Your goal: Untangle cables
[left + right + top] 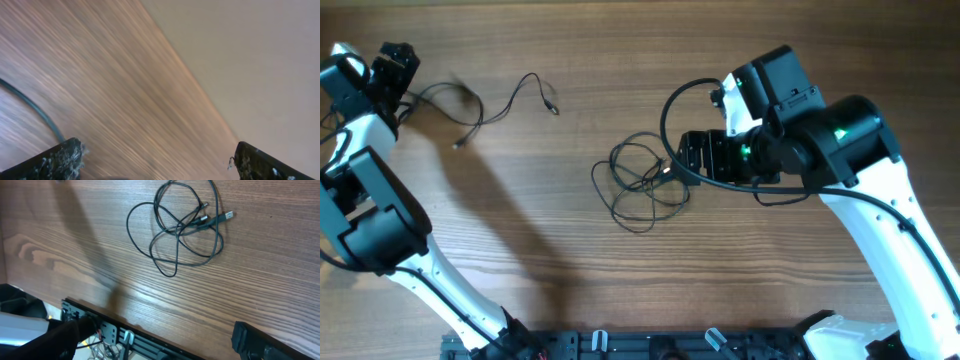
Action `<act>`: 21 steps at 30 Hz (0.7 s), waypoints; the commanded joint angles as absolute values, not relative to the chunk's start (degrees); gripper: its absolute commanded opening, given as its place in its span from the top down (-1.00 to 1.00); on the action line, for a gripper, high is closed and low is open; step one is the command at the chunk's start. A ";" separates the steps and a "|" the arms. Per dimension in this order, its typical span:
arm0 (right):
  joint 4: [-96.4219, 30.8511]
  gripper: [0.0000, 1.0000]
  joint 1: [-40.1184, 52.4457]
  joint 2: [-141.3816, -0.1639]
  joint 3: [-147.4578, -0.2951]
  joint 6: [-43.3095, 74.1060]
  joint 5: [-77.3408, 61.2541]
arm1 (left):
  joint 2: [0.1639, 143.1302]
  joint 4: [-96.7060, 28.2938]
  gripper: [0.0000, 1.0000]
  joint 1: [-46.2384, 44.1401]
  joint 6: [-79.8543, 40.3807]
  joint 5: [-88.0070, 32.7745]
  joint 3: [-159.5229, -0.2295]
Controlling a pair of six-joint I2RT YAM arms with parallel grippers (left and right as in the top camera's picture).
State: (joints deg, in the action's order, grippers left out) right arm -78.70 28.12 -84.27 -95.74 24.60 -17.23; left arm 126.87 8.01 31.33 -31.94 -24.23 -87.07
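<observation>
Fingers spread wide and empty on both arms: left fingers (60,157) near the table (570,270) edge, right fingers (260,342) just beside the tangled cables (640,185) mid-table. One loose cable (505,108) lies well apart, leftward. Judgement: pinch the silvery plug (229,215) end, draw toward bare wood in front; edge close on left.

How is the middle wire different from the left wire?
The middle wire is bunched into overlapping loops; the left wire lies stretched in a wavy line. The middle wire sits by the right hand; the left wire reaches toward the left hand. Both are thin, dark and lying on the table.
</observation>
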 commanded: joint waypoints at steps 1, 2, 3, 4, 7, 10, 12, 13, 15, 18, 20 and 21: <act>-78.72 -0.99 28.12 -85.17 -95.98 23.99 -16.12 | 125.01 7.79 -1.00 31.97 -35.42 -36.67 -87.44; -78.74 -0.99 28.12 -85.19 -95.98 23.94 -16.10 | 124.27 6.31 -1.00 32.01 -35.40 -36.36 -87.44; -78.74 -0.99 28.12 -85.19 -95.98 23.92 -16.10 | 123.52 5.32 -0.99 32.14 -35.38 -36.03 -87.44; -78.74 -0.99 28.12 -85.19 -95.98 23.92 -16.10 | 122.80 4.60 -1.00 32.16 -35.20 -35.79 -87.44; -78.74 -1.00 28.14 -85.19 -95.98 23.27 -16.12 | 120.03 2.20 -1.00 32.40 -35.20 -34.15 -87.44; -78.85 -0.99 28.14 -85.19 -95.98 22.46 -16.10 | 116.55 -2.90 -0.99 32.45 -35.16 -26.72 -87.44; -78.83 -0.99 28.14 -85.19 -95.98 22.46 -16.10 | 114.24 -9.47 -1.00 32.45 -34.81 -15.44 -87.44; -78.83 -0.99 28.14 -85.19 -95.98 22.44 -16.10 | 113.62 -12.62 -1.00 32.53 -34.79 -9.26 -87.44; -78.83 -1.00 28.14 -85.19 -95.98 22.44 -16.10 | 113.40 -17.45 -1.00 32.88 -34.28 0.95 -87.44; -78.83 -0.99 28.16 -85.19 -95.98 22.00 -16.10 | 114.98 -19.73 -1.00 33.80 -25.02 5.28 -87.33; -78.81 -0.99 28.14 -85.19 -95.98 22.02 -16.10 | 116.64 -20.23 -1.00 34.28 -20.64 6.59 -87.33; -78.78 -0.99 28.16 -85.19 -95.98 22.04 -16.12 | 117.34 -20.21 -1.00 34.48 -19.44 6.76 -87.33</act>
State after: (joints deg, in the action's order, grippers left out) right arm -78.87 28.12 -84.44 -95.74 23.07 -17.23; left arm 114.28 -19.88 33.41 -28.93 -2.11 -87.31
